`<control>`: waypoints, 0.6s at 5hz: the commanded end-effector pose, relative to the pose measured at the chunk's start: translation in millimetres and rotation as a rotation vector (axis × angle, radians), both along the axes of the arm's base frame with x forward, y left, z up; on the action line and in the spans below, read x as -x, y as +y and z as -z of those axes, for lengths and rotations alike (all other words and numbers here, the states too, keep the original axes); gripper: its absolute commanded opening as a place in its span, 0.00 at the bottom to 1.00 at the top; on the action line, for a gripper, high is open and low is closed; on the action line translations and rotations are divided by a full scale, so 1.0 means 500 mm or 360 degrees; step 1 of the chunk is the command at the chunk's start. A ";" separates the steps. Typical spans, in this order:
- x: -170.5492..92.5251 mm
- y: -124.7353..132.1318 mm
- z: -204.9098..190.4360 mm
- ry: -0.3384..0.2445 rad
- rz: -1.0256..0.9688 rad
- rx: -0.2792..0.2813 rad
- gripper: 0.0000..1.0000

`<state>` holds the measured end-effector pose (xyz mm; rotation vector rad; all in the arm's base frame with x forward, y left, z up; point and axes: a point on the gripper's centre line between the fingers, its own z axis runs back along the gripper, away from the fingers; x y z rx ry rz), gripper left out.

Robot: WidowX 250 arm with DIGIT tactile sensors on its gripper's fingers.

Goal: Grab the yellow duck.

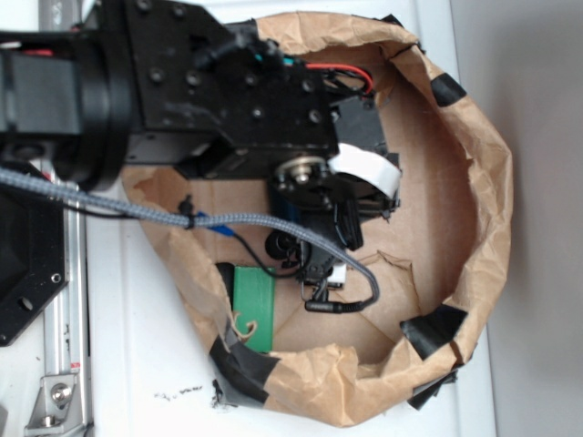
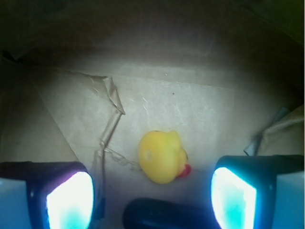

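Grasp not made yet. In the wrist view the gripper (image 2: 151,191) stands wide, its 2 fingers (image 2: 69,200) glowing pale at the left and right bottom corners, nothing between the pads. The yellow duck (image 2: 162,156) lies on the brown paper floor in the gap between them, a little ahead of the fingertips and clear of both, its red-orange beak turned toward the right-hand finger. Just nearer than the duck, at the lower edge between the fingers, sits a dark rounded object (image 2: 164,217); its colour cannot be made out here. My reading: approach and lining-up look done; what remains is to lower or advance a bit, close on the duck, and lift. From the exterior view the arm (image 1: 209,91) reaches down into the paper bag (image 1: 483,182) and hides the duck entirely. Beside the arm, against the bag wall, lies a flat green block (image 1: 253,305). Count: 1 duck, 1 dark object, 1 green block, 1 bag, 1 gripper.
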<state>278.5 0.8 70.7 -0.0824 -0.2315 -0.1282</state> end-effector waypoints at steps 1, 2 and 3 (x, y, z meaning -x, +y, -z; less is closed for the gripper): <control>-0.027 -0.051 0.017 -0.0075 0.0083 0.0067 1.00; -0.034 -0.068 0.040 -0.0034 0.0095 0.0079 1.00; -0.020 -0.062 0.056 0.0018 0.0095 0.0044 1.00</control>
